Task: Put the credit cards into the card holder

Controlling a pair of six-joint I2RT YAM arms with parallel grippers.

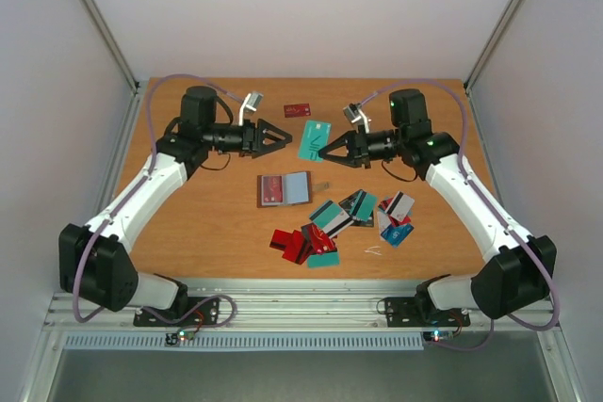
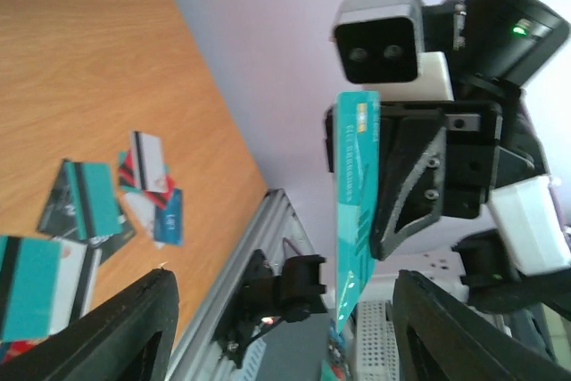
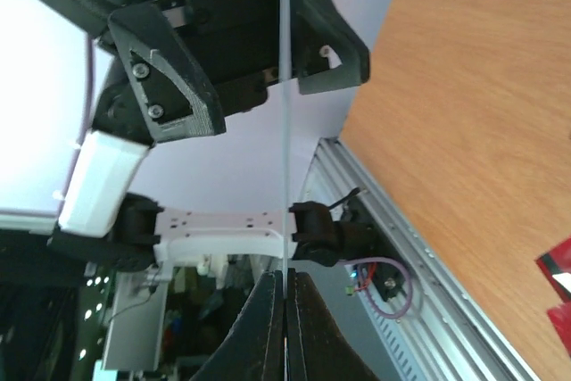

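My right gripper is shut on a teal credit card and holds it on edge in the air at mid-table. In the right wrist view the card shows as a thin line rising from the closed fingers. My left gripper is open, facing the card from the left, with its jaws apart but still short of it. The brown card holder lies open on the table below, with a red card and a pale blue panel showing. Several loose credit cards lie in front of it.
One dark red card lies alone at the back of the table. The loose pile also shows in the left wrist view. A metal rail runs along the near table edge. White walls close in the left, right and back sides.
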